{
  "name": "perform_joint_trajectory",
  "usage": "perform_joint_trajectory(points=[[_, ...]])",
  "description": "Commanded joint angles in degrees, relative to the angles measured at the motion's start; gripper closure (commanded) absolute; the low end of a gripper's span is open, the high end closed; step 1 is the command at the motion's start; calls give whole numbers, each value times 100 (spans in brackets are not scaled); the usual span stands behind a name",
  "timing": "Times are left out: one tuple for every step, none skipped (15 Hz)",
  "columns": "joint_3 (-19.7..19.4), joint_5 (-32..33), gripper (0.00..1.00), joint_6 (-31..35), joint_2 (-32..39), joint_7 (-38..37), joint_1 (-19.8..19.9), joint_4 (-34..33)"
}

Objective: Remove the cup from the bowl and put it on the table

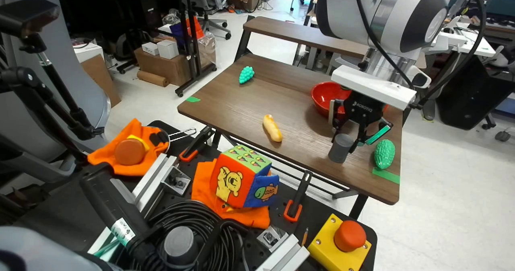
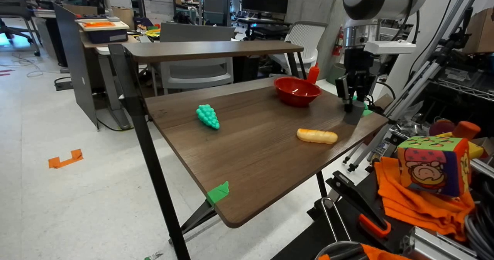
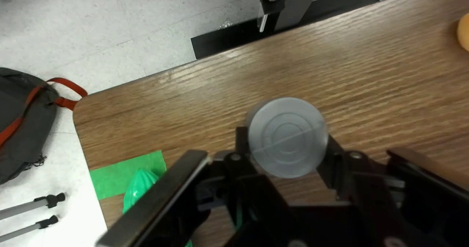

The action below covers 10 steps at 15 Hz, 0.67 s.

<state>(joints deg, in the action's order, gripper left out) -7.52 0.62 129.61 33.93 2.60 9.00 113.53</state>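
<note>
Black hand (image 3: 286,143) grips 1 grey cup (image 1: 340,150) outside red bowl (image 2: 296,99).

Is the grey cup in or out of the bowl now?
Out: the gripper holds the grey cup, apart from the red bowl in both exterior views. The cup touches the table.

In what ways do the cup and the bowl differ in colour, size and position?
Colour: the cup is dark grey, while the bowl is glossy red.
Size: the bowl is clearly wider than the cup.
Position: the gripper holds the cup, while the bowl rests on the table, apart from the gripper.
Both are round.
</note>
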Motion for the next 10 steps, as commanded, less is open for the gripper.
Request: perform_joint_trajectory(points=[[19,-13,31,143,78,-63,43,-26],[-4,48,29,40,-18,-54,19,35],[-22,67,23,10,-157,-77,6,137],[-35,31,16,-108,-305,-147,0,211],[-14,-23,9,-246,-467,-129,26,291],[25,-131,1,-305,-733,-88,77,450],[36,-195,0,-396,-988,-60,103,583],[12,-38,12,-219,-331,-95,36,145],[9,-73,4,-299,-526,-94,40,234],[5,-81,0,-354,-696,-92,42,320]])
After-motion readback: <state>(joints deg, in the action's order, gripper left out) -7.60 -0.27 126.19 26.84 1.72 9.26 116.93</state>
